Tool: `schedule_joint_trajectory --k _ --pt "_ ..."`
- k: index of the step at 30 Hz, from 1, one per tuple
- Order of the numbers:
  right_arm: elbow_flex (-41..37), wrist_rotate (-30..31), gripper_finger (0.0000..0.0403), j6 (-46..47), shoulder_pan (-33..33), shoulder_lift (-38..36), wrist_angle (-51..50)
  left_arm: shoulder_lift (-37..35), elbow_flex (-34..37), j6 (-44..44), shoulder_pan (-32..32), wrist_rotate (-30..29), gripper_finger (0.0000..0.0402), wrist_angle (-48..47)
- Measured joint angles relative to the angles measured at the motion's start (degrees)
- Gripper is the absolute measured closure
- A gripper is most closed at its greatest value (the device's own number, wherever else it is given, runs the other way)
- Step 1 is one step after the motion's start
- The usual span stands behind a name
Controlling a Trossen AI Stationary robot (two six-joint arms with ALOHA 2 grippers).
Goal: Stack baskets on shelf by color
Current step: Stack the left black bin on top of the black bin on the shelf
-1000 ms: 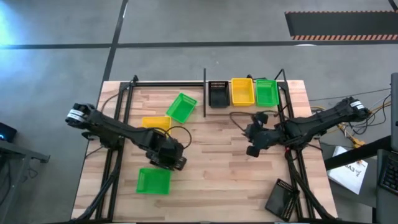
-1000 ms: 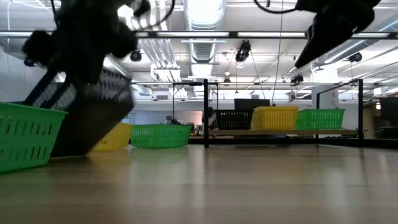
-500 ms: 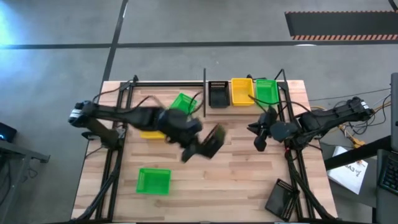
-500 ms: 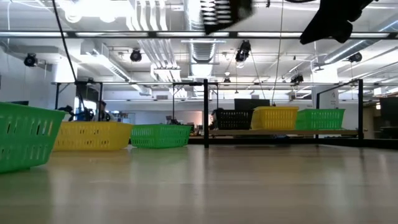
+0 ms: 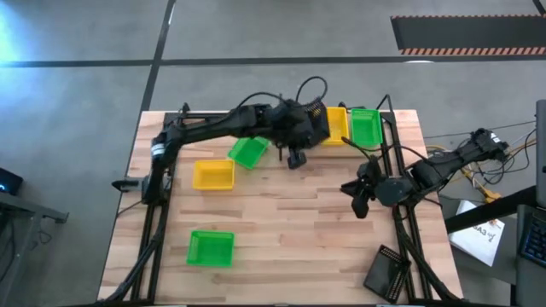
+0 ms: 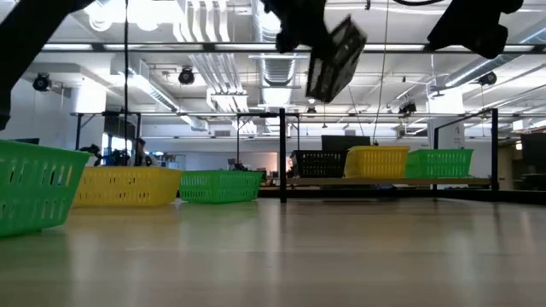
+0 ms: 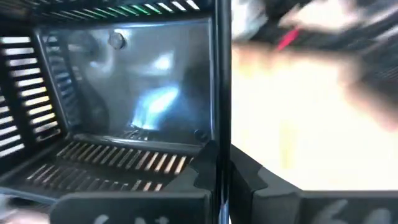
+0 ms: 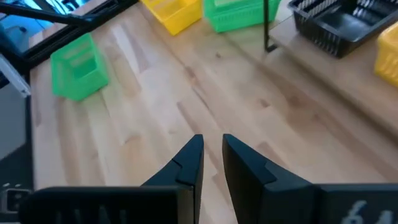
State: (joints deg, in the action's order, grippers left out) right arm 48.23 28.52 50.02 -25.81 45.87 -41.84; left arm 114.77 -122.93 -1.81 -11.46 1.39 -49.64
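My left gripper [image 5: 297, 143] is shut on a black basket [image 6: 334, 58], held high and tilted above the shelf [image 6: 384, 181] at the table's far right. On the shelf stand a black basket [image 6: 322, 164], a yellow one [image 5: 337, 125] and a green one [image 5: 366, 126]. A green basket [image 5: 248, 153], a yellow one [image 5: 212, 174] and another green one [image 5: 210, 247] rest on the tabletop. My right gripper [image 5: 357, 193] hangs empty over the table's right part, its fingers [image 8: 189, 163] nearly together. My left gripper pinches one side wall of the black basket at its rim [image 7: 221, 134], one finger inside the basket and one outside. The basket is lifted clear of the table and shelf and hangs tilted in the hold.
A further black basket [image 5: 386, 273] lies tilted at the table's near right corner. The shelf's black posts [image 6: 282, 153] stand at its ends. Bare wood [image 5: 290, 230] lies between the near green basket and the right arm.
My left gripper has lifted the black basket off the table's near left and swung it up and toward the far right, to above the shelf. The basket is now clear of the table and tilted. The yellow basket behind it has come into view.
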Motion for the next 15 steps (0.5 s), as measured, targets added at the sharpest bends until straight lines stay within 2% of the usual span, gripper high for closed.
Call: schedule_joint_trajectory --k 5,15 --pt "0.00 0.58 0.0351 4.42 -1.22 0.61 -1.97 3.70 0.52 -6.24 -3.08 -4.98 0.0401 -1.23" --pt "0.00 3.34 0.0351 6.51 -1.46 2.37 -2.10 8.73 0.89 -12.16 -4.28 -8.97 0.0401 -1.57"
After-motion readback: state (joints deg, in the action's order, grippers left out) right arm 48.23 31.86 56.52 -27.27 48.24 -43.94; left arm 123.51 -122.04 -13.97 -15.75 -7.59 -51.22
